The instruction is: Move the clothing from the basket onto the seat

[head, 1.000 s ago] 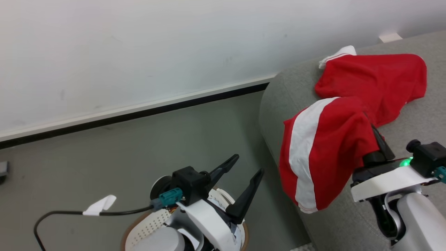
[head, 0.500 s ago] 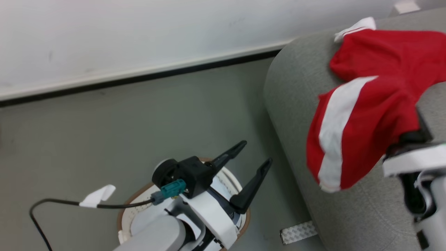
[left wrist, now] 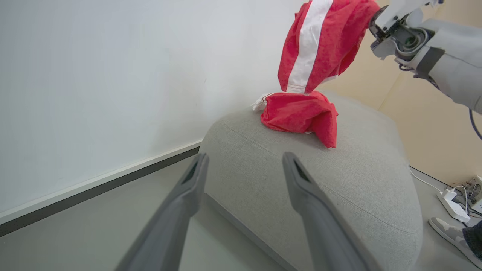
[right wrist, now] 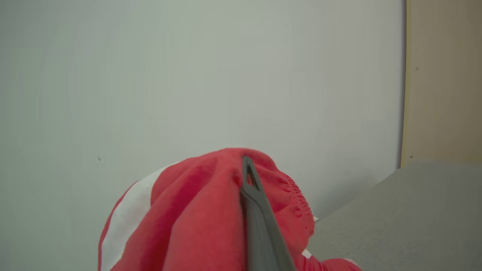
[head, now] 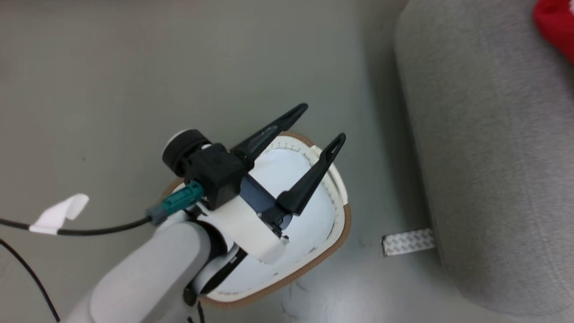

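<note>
Holding a red garment (left wrist: 316, 41) clamped in my right tool (right wrist: 246, 165), I hang it over the seat (left wrist: 339, 180), right over another garment (left wrist: 297, 113) lying there, ready to drop alongside; my left tool (head: 323, 122) hovers spread wide over the basket (head: 341, 224), clear of the cloth.

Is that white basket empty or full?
Empty, as far as visible: the basket shows a bare white bottom, though the left arm hides part.
</note>
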You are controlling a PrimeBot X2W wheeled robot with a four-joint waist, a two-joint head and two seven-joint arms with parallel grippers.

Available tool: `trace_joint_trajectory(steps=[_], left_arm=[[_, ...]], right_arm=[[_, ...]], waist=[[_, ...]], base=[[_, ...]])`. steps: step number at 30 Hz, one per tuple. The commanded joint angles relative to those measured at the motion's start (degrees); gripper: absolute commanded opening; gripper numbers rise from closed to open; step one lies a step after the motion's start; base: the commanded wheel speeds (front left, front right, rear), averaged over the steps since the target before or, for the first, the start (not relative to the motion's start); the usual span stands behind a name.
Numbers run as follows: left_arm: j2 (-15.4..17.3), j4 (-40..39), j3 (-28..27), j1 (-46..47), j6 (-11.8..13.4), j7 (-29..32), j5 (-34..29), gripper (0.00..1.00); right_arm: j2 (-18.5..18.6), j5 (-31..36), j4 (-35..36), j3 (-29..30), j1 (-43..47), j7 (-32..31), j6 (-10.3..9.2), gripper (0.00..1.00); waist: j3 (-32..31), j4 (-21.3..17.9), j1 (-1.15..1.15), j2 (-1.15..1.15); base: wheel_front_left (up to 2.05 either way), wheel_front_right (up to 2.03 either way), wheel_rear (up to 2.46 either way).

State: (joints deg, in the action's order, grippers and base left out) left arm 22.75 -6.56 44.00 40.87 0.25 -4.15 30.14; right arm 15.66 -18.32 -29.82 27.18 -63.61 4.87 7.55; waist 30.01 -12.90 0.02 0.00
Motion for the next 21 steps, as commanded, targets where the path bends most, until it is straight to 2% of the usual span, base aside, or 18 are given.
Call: trace_joint_trajectory(steps=[1, 2, 3, 6, 10, 11, 12, 13, 14, 16, 21], left_arm=[[0.46, -0.78, -0.54, 1.39, -0.32, -0.64, -0.18, 1.0], [0.28, -1.11, -0.7, 1.82, -0.52, -0.72, -0.15, 1.0], [0.28, -1.11, -0.7, 1.82, -0.52, -0.72, -0.15, 1.0], [0.15, -1.35, -0.88, 2.47, -0.7, -1.26, -0.23, 1.0], [0.49, -0.42, -0.89, 2.01, -1.03, -2.38, -0.09, 1.0], [0.59, -0.1, -0.89, 1.64, -1.14, -2.69, 0.13, 1.0], [0.7, 0.11, -0.88, 1.35, -1.12, -2.86, 0.31, 1.0], [0.87, 0.33, -0.93, 1.14, -1.21, -3.07, 0.51, 1.0], [1.06, 0.52, -1.11, 1.01, -1.22, -3.06, 0.68, 1.0], [1.56, 1.0, -1.57, 0.53, -0.85, -3.64, 0.92, 1.0], [2.7, 1.97, -2.62, -1.98, 0.43, -4.65, 1.75, 1.0]], right_arm=[[0.89, 4.32, -2.15, 4.78, -2.9, 0.19, -0.13, 0.0], [1.47, 6.9, -3.43, 8.01, -4.3, 0.25, -0.13, 0.0], [1.47, 6.9, -3.43, 8.01, -4.3, 0.25, -0.13, 0.0], [2.07, 14.93, -6.51, 16.98, -6.24, 1.16, -0.13, 0.0], [-0.18, 24.23, -9.65, 27.34, -3.94, 3.29, -0.13, 0.0], [-0.89, 26.42, -10.57, 29.28, -2.95, 3.95, -0.13, 0.05], [-1.47, 27.85, -11.25, 31.29, -2.38, 4.73, -0.14, 0.31], [-1.88, 29.13, -11.84, 32.85, -2.19, 5.53, -0.13, 0.48], [-2.42, 30.03, -12.37, 33.98, -2.0, 6.23, -0.13, 0.98], [-4.06, 31.22, -13.77, 34.83, -0.89, 7.4, -0.13, 1.0], [-5.31, 31.21, -16.01, 30.73, 3.8, 9.57, -0.14, 1.0]], waist=[[5.75, 3.84, -0.02, 0.0], [6.62, 4.5, -0.02, 0.0], [6.62, 4.5, -0.02, 0.0], [8.38, 6.01, -0.02, 0.0], [9.16, 6.86, -0.02, 0.0], [9.04, 6.84, -0.02, 0.0], [8.81, 6.72, -0.02, 0.0], [8.52, 6.53, -0.02, 0.0], [8.16, 6.26, -0.02, 0.0], [7.06, 5.66, -0.02, 0.0], [2.98, 3.32, -0.02, 0.0]], base=[[0.0, 0.0, 0.0], [0.0, 0.0, 0.0], [0.0, 0.0, 0.0], [0.0, 0.0, 0.0], [0.0, 0.0, 0.0], [0.0, 0.0, 0.0], [0.0, 0.0, 0.0], [0.0, 0.0, 0.0], [0.0, 0.0, 0.0], [0.0, 0.0, 0.0], [0.0, 0.0, 0.0]])
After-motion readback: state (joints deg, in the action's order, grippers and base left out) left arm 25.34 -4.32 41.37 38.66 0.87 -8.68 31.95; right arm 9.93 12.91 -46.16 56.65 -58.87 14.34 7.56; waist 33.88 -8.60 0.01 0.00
